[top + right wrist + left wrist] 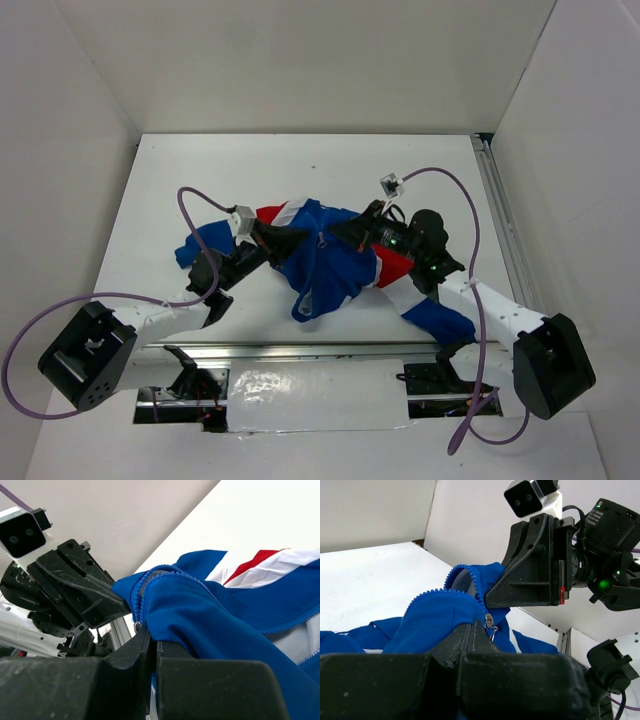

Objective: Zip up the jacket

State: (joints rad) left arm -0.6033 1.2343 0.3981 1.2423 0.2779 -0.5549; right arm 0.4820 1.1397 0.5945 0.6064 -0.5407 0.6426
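- Left gripper (473, 630): jaws clamped on a raised blue fold of the jacket (330, 265), just beside the metal zipper pull (490, 620).
- Right gripper (151, 639): jaws clamped on the facing blue edge, below the zipper teeth (172, 570), close to the left gripper.
- Jacket: bunched mid-desk (200, 170), red-and-white panels on both sides, one blue sleeve (440, 318) trailing toward the near right edge.

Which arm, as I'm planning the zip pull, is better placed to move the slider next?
Probably left: the left fingers, shut, sit right at the slider, while the right fingers clamp the jacket beside the open teeth, anchoring it.
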